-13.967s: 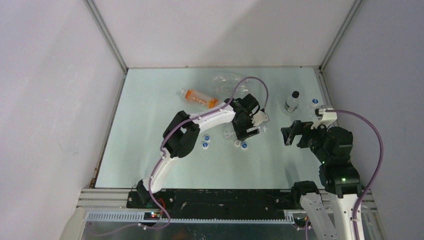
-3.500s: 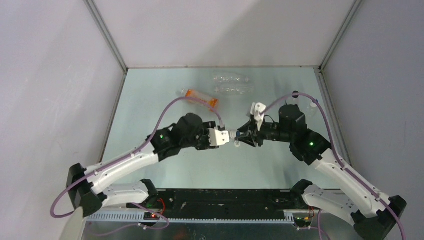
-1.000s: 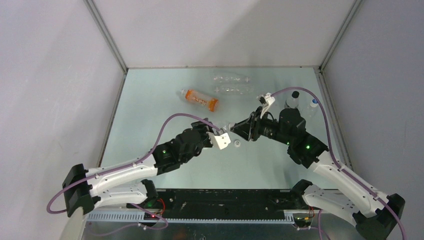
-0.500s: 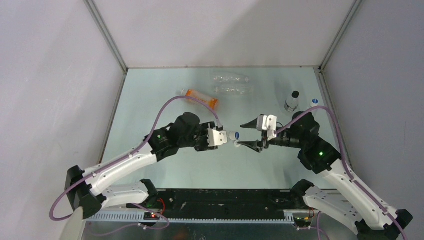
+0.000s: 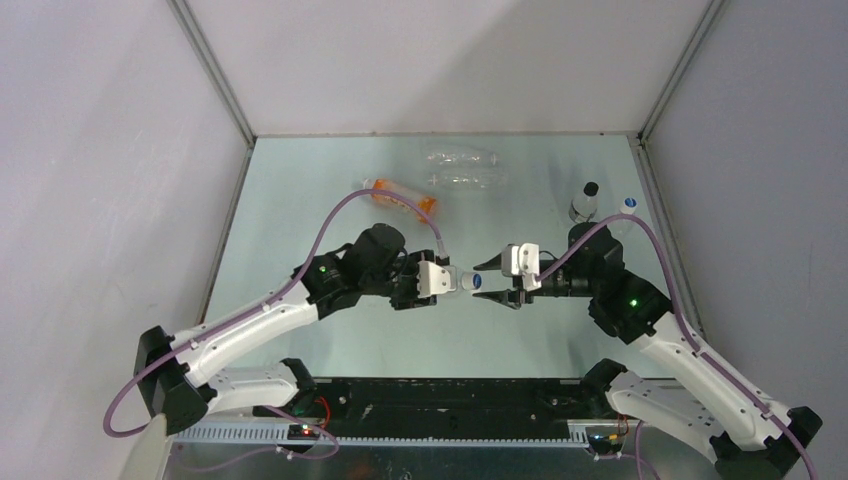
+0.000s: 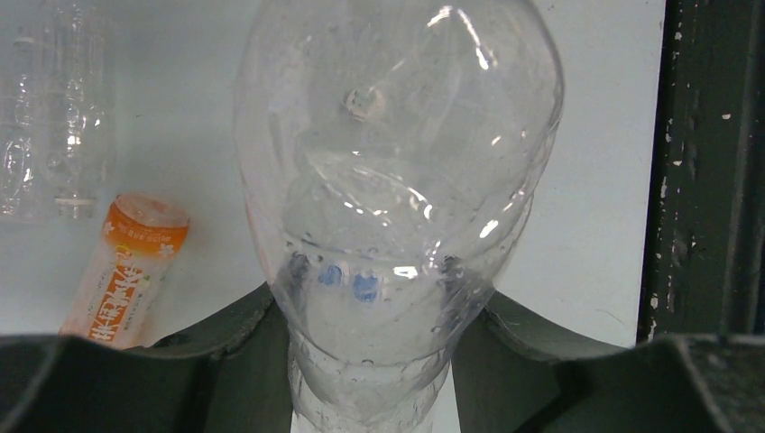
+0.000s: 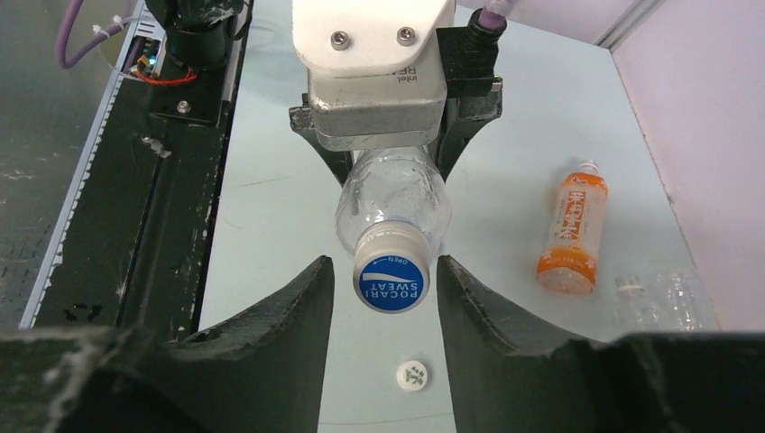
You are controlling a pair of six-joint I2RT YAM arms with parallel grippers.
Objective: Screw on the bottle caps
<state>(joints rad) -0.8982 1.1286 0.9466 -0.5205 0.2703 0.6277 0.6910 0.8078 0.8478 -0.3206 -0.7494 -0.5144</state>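
My left gripper [image 5: 440, 278] is shut on a clear bottle [image 5: 455, 279] and holds it level above the table, mouth toward the right arm. In the left wrist view the bottle [image 6: 397, 180] fills the middle of the frame, with the left gripper [image 6: 370, 361] clamped on its body. A white cap with a blue top [image 7: 391, 282] sits on the bottle's neck. My right gripper [image 7: 383, 266] is open with a finger on each side of that cap, a small gap on both sides. From above, the right gripper [image 5: 490, 281] faces the cap [image 5: 472, 281].
A loose white cap [image 7: 413, 375] lies on the table under the held bottle. An orange-labelled bottle [image 5: 400, 197] and two clear bottles [image 5: 465, 168] lie at the back. A small bottle with a black cap [image 5: 583, 205] and a blue cap [image 5: 630, 203] are at the back right.
The right gripper let go of the cap, turned its wrist back and opened wide, and now stands narrower round the cap. The left gripper kept its hold on the bottle.
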